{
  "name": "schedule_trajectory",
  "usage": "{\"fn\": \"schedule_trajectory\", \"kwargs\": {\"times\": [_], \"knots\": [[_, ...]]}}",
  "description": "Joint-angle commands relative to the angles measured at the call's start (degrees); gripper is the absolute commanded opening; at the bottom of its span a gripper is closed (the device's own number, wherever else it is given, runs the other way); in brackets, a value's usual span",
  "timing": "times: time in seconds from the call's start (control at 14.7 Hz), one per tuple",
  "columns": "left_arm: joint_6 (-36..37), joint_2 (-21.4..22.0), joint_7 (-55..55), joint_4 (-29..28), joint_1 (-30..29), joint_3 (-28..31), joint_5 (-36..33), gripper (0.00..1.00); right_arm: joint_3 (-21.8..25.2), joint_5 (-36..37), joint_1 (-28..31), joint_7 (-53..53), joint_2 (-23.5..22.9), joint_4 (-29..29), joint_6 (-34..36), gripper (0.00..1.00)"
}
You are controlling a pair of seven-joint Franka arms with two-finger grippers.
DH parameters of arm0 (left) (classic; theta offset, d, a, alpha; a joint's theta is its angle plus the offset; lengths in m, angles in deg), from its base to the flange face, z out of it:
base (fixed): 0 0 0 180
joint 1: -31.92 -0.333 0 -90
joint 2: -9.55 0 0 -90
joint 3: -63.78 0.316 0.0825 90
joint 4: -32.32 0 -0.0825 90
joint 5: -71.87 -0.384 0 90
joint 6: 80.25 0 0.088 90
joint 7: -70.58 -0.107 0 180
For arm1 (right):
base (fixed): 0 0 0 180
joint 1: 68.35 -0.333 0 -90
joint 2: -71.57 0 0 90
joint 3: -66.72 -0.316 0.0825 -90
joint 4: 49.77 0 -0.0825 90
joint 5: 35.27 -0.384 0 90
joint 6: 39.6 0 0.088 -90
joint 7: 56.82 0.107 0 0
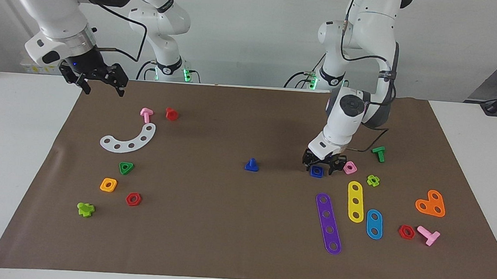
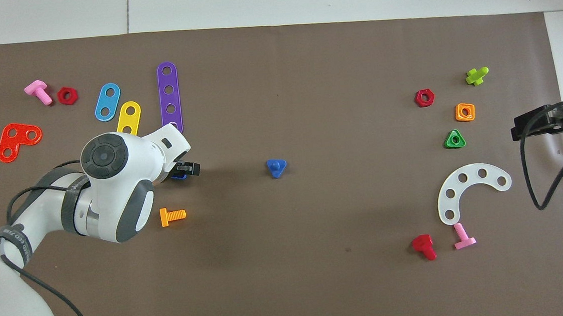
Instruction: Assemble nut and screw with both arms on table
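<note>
1. No readable brand, label or writing on any part; white lettering on a dark strap around the left arm.
2. Left gripper (image 1: pixel 324 163) down at mat level, wrist pitched steeply down, forearm arched above it. Fingers spread, straddling the nut (image 1: pixel 316 171); cannot tell whether touching it. Nut flat on the table (image 1: pixel 223 251).
3. In the overhead view, wrist housing covering most of the nut; only a sliver of blue showing beside the left gripper (image 2: pixel 188 169).
4. Right gripper (image 1: pixel 103 83) raised over the mat edge at the right arm's end, waiting, fingers apart, holding nothing; in the overhead view at the frame edge (image 2: pixel 550 122).
5. Screw (image 1: pixel 251 165) alone mid-mat, standing on its triangular head, shaft up; at 9 o'clock from the nut in the facing view, well apart. Same screw in the overhead view (image 2: pixel 276 167) at 3 o'clock from the left gripper.
6. Around the nut, facing view: pink square nut (image 1: pixel 350 167) just beside at 3 o'clock, green bolt (image 1: pixel 378 154) at 2 o'clock, lime cross piece (image 1: pixel 373 180) past the pink nut, purple strip (image 1: pixel 328 224) at 5 o'clock, yellow strip (image 1: pixel 355 201) beside it.
7. Orange bolt (image 2: pixel 172 216) seen only from overhead, at 6 o'clock from the left gripper, nearer the robots.
8. Right arm's end: white curved strip (image 1: pixel 129 138), green triangular nut (image 1: pixel 126 167), orange square nut (image 1: pixel 108 185).
</note>
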Motion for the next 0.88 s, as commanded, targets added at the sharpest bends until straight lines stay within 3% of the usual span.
{"fn": "schedule_trajectory", "kwargs": {"times": [0.0,0.14,0.48,0.68,0.82], "knots": [[-0.58,-0.27,1.48,0.09,0.62,0.45,-1.37,0.71,-0.73,0.23,0.76,-0.30,0.60,0.28,0.00,1.00],[-0.40,-0.18,1.48,0.09,0.62,0.45,-1.37,0.63,-0.82,0.14,0.75,0.58,0.86,0.28,0.44,1.00],[-0.31,-0.18,1.48,-0.26,0.62,0.45,-1.37,0.63,-1.70,0.14,1.45,2.25,0.69,0.28,0.52,1.00],[-0.14,-0.18,1.56,-0.26,0.62,0.45,-1.37,0.63,-7.57,0.58,7.42,2.25,0.78,0.10,1.93,1.00],[0.04,-0.18,1.56,-0.26,0.62,0.45,-1.37,0.63,-7.15,0.67,6.38,2.60,0.78,0.01,1.85,1.00]]}}
